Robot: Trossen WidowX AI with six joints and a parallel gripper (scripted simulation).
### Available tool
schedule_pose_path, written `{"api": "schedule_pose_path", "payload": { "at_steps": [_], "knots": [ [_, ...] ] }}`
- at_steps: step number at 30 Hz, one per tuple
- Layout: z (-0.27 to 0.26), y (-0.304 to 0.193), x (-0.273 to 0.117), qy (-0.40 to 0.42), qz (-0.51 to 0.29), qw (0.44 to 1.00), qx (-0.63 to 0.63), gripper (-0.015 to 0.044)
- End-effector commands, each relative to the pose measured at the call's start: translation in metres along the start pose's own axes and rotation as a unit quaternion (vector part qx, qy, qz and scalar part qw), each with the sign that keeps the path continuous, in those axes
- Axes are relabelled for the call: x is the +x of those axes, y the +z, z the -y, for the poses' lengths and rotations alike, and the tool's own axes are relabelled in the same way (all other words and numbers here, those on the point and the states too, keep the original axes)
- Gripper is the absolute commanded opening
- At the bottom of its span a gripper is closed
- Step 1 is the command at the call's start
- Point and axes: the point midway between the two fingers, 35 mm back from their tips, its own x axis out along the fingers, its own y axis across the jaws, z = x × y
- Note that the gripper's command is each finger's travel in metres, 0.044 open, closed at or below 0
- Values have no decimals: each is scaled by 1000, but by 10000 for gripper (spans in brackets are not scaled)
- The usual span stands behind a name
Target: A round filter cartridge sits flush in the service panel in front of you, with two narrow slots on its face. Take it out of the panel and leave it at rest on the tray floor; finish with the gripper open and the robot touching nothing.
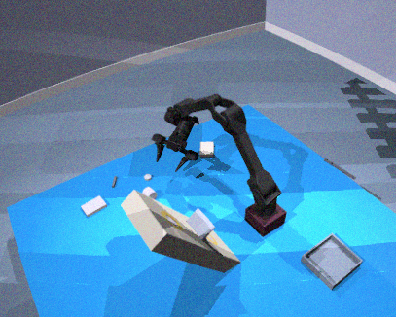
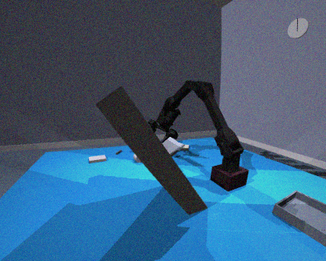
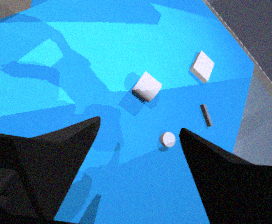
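Note:
The service panel [image 1: 152,228] [image 2: 149,156] is a pale slab leaning steeply. Its face is seen only at a slant in the top view, with yellow marks and a pale block [image 1: 200,224] standing out from it. I cannot make out the round cartridge or its slots; the face is turned away in the exterior view. My gripper [image 1: 167,165] [image 3: 141,126] is open and empty, raised above the mat behind the panel. The grey tray [image 1: 318,273] [image 2: 301,228] stands at the right, with nothing seen on its floor.
A white cylinder [image 1: 149,193] [image 3: 147,86] lies beyond the panel's upper edge. Near it are a small white disc [image 1: 148,177] [image 3: 167,139], a dark rod [image 1: 114,181] [image 3: 206,115] and a flat white box [image 1: 93,206] [image 2: 97,158] [image 3: 203,66]. A white block [image 1: 206,149] stands behind the gripper.

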Motion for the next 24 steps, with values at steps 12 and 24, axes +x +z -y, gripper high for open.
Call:
{"api": "schedule_pose_path", "payload": {
  "at_steps": [12,24],
  "knots": [
    [-3,130,27,25,-72,997,-5,102],
    [-62,281,28,-54,-92,994,10,102]
  ]
}}
